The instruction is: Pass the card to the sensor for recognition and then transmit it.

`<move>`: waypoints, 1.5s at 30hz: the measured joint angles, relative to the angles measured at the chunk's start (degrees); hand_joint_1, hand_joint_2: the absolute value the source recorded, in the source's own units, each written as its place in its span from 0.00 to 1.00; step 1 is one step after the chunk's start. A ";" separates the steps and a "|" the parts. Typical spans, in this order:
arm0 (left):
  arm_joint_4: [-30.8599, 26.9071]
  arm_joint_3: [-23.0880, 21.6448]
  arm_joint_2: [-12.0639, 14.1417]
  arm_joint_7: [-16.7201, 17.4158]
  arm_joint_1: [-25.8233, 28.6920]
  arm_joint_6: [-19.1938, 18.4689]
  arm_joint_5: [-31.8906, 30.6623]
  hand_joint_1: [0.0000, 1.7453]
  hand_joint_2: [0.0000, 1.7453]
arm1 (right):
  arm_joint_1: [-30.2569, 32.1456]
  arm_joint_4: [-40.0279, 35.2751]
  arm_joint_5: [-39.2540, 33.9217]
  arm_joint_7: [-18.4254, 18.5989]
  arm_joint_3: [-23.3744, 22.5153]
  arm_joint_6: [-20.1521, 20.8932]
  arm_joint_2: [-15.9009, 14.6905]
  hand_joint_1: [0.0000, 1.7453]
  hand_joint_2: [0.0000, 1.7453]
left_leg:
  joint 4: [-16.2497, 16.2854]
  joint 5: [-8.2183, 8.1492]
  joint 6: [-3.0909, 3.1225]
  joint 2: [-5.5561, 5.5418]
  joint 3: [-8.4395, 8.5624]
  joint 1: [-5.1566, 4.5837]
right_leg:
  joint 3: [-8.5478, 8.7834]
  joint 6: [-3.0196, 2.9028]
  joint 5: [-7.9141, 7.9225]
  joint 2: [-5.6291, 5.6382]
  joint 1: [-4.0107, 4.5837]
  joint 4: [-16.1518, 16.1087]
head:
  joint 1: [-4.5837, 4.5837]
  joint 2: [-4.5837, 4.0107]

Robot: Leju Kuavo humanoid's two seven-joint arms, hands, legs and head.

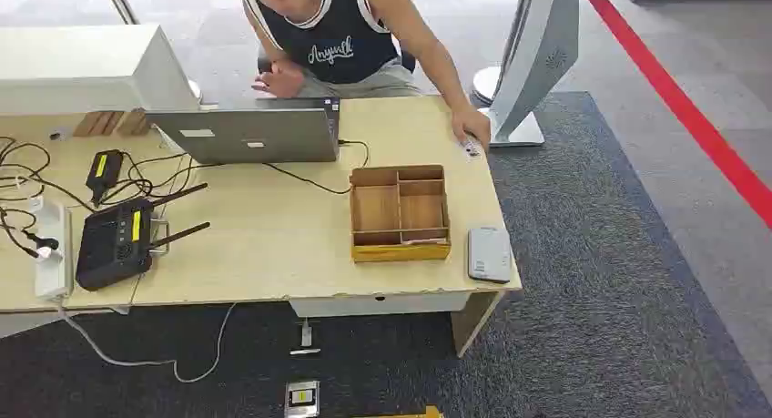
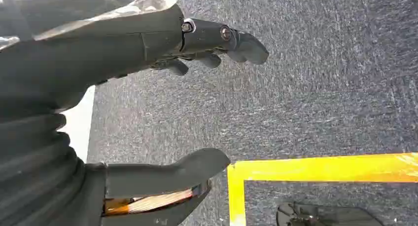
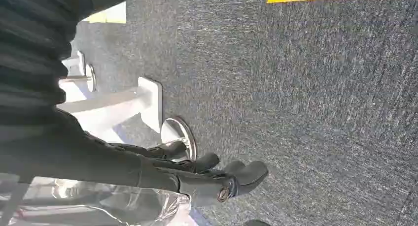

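Note:
A grey flat sensor pad (image 1: 490, 254) lies on the wooden table (image 1: 273, 254) at its front right corner. Next to it stands a yellow-rimmed wooden compartment box (image 1: 400, 212). At the table's far right corner, a person's hand (image 1: 472, 125) rests beside a small card-like item (image 1: 470, 147), too small to tell for sure. My left hand (image 2: 148, 44) hangs over the dark carpet with thumb and fingers apart and nothing in it. My right hand (image 3: 162, 174) also hangs by the carpet, fingers stretched out and holding nothing.
A laptop (image 1: 246, 134), a black router (image 1: 114, 240), a power strip (image 1: 53, 251) and loose cables cover the table's left half. The person sits behind the table. A white kiosk stand (image 1: 537, 54) rises at the right. Yellow floor tape (image 2: 320, 168) marks the carpet.

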 joint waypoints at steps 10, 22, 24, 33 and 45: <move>0.00 0.00 0.00 0.00 0.00 0.02 0.00 0.00 1.00 | 0.00 0.00 -0.04 0.00 0.00 0.00 -0.02 0.00 1.00 | 0.00 0.00 0.00 0.00 0.00 0.00 | 0.00 0.00 0.00 0.00 0.00 0.00 | 0.00 0.00; 0.00 0.00 0.00 0.00 0.00 0.00 -0.11 0.00 1.00 | 0.00 0.00 -0.13 -0.30 0.00 0.00 0.00 0.00 1.00 | 0.00 0.00 0.00 0.00 0.00 0.00 | 0.00 0.00 0.00 0.00 0.00 0.00 | 0.00 0.00; 0.00 0.00 0.00 0.13 0.00 -0.04 -0.18 0.00 1.00 | 0.00 0.00 -0.13 -0.24 0.00 0.00 0.00 0.00 1.00 | 0.00 0.00 0.00 0.00 0.00 0.00 | 0.00 0.00 0.00 0.00 0.00 0.00 | 0.00 0.00; 0.00 0.00 -0.07 1.14 0.03 0.24 0.63 0.00 1.00 | -1.71 -0.46 -25.88 -25.97 -4.95 -13.32 -0.68 0.00 1.00 | -0.01 0.00 0.00 0.00 -0.10 0.00 | 0.02 -0.02 0.06 0.02 -0.02 0.03 | -0.02 0.00; -0.02 0.00 -0.57 2.56 -0.10 1.53 1.18 0.00 1.00 | -5.04 -32.16 -64.29 -31.67 0.60 -28.15 -4.07 0.00 1.00 | -0.02 0.23 0.08 0.23 -0.29 -0.23 | -0.22 0.05 0.36 0.30 -0.21 0.14 | -0.02 0.00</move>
